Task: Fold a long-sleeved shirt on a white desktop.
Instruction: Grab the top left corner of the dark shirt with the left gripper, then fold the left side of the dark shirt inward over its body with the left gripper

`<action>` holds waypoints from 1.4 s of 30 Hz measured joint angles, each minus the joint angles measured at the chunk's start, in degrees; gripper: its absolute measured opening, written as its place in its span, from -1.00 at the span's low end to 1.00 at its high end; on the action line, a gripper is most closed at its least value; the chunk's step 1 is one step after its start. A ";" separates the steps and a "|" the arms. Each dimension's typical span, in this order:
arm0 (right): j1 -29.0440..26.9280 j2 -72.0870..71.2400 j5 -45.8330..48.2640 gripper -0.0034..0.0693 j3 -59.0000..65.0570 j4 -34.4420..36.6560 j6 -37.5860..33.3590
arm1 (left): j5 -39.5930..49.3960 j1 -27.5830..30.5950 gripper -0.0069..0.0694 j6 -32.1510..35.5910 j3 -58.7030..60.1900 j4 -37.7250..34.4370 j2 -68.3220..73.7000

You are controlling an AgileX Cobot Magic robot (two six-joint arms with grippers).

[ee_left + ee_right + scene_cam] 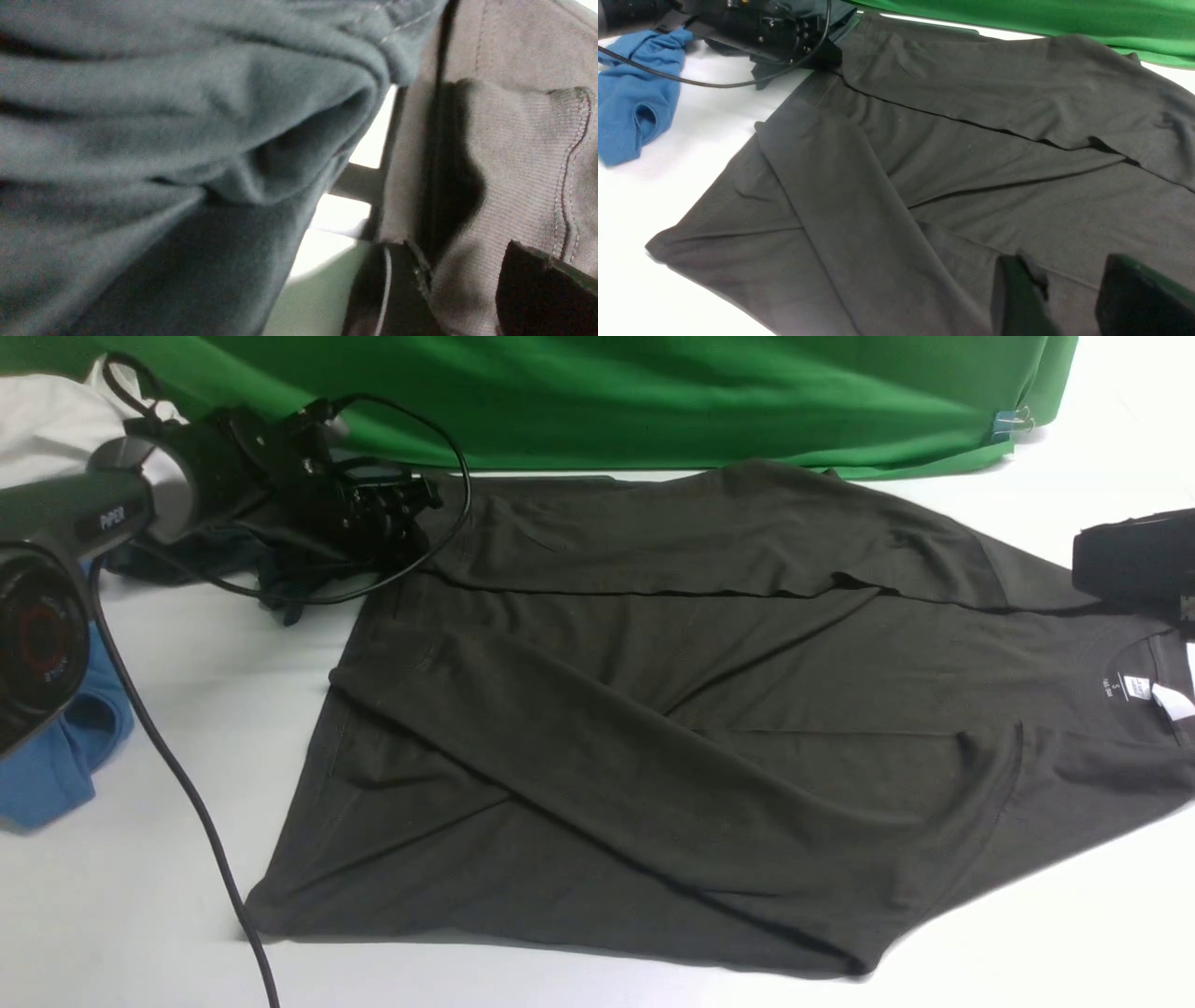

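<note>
The left hand (387, 509) is in the upper left of the front view, at the far left corner of the long-sleeved shirt (709, 728). In its wrist view its two dark fingers (546, 289) stand apart, and brown ribbed shirt cloth lies loose across the gap, not pinched. Just beside it a crumpled teal-grey garment (140, 140) fills the left of that view. In the front view the garment lies under the arm, next to the shirt's edge.

The right hand (1064, 263) is at the lower right of its wrist view. Its fingers (1017, 298) are parted over flat shirt cloth and nothing is gripped between them. In the front view it is a black block at the right edge, above the shirt's shoulder and near the white neck label (1167, 695).

The shirt is spread over the middle of the table (140, 915), neck toward the right edge. Its far sleeve is laid along the far side of the body, and the other sleeve (523, 728) is laid diagonally across it.

A blue garment (56, 765) lies at the left edge. A black cable (187, 793) runs down the lower left, and a green backdrop (653, 392) hangs along the top.
</note>
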 joint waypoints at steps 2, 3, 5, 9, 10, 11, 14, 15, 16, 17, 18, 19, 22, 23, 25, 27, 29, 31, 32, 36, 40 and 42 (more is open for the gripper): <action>0.00 0.00 0.00 -0.25 0.00 0.00 0.00 | -0.09 0.00 -0.02 1.09 -0.03 -0.54 0.06; 0.00 0.00 0.00 -0.25 0.00 0.00 0.00 | -0.14 0.00 -0.06 2.52 -0.03 -1.08 0.06; 0.00 0.00 0.00 -0.25 0.00 0.00 0.00 | -0.21 0.00 -0.20 5.84 -0.03 -2.45 0.11; 0.00 0.00 0.00 -0.25 0.00 0.00 0.00 | -0.15 0.00 -0.50 7.37 -0.03 -3.24 0.11; 0.00 0.00 0.00 -0.25 0.00 0.00 0.00 | -0.15 0.00 -0.57 7.52 -0.03 -3.31 0.11; 0.00 0.00 0.00 -0.25 0.00 0.00 0.00 | -0.15 0.00 -0.57 7.52 -0.03 -3.31 0.11; 0.00 0.00 0.00 -0.25 0.00 0.00 0.00 | -0.10 0.13 -0.72 7.82 -0.03 -3.71 0.01; 0.00 0.00 0.00 -0.25 0.00 0.00 0.00 | -0.03 0.19 -0.73 8.03 -0.03 -4.04 -0.14; 0.00 0.00 0.00 -0.25 0.00 0.00 0.00 | -0.03 0.19 -0.73 8.33 0.02 -4.22 -0.40; 0.00 0.00 0.00 -0.25 0.00 0.00 0.00 | 0.13 0.19 -0.73 8.68 0.07 -4.41 -0.82; 0.00 0.00 0.02 -0.25 0.00 0.00 0.00 | 0.18 0.19 -0.73 8.96 0.07 -4.55 -1.23; 0.00 0.00 0.02 -0.25 0.00 0.00 0.00 | 0.18 0.19 -0.73 9.50 0.07 -4.84 -2.02; 0.00 0.00 0.07 -0.25 0.00 0.00 0.00 | 0.17 0.19 -0.73 10.35 0.07 -5.43 -4.06; 0.00 0.00 0.13 -0.25 0.00 0.00 0.00 | 0.50 0.19 -0.73 10.50 0.07 -5.54 -4.95; 0.00 0.00 0.18 -0.25 0.00 0.05 0.00 | 2.73 0.19 -0.74 10.22 0.07 -5.31 -6.56; 0.00 0.00 0.22 -0.25 0.00 0.05 0.00 | 5.62 0.19 -0.74 9.23 0.07 -4.56 -7.78; 0.00 0.00 0.22 -0.25 0.00 0.05 0.00 | 8.61 0.19 -0.74 8.87 0.07 -3.81 -8.83; 0.00 0.00 0.22 -0.25 0.00 0.05 0.00 | 13.35 0.19 -0.74 8.35 0.07 -2.23 -10.58; 0.00 0.00 0.22 -0.25 0.00 0.05 0.00 | 13.76 0.19 -0.74 8.22 0.07 -1.82 -10.75; 0.00 0.00 0.92 -0.25 0.00 0.05 0.00 | 21.35 0.19 -0.74 5.03 0.07 4.45 -14.93; 0.00 0.00 2.37 -0.25 0.00 0.05 0.00 | 27.74 0.19 -0.74 3.72 0.21 8.84 -18.61; 0.00 0.00 3.27 -0.25 0.00 0.05 0.00 | 29.16 0.19 -0.74 3.45 1.35 9.42 -20.46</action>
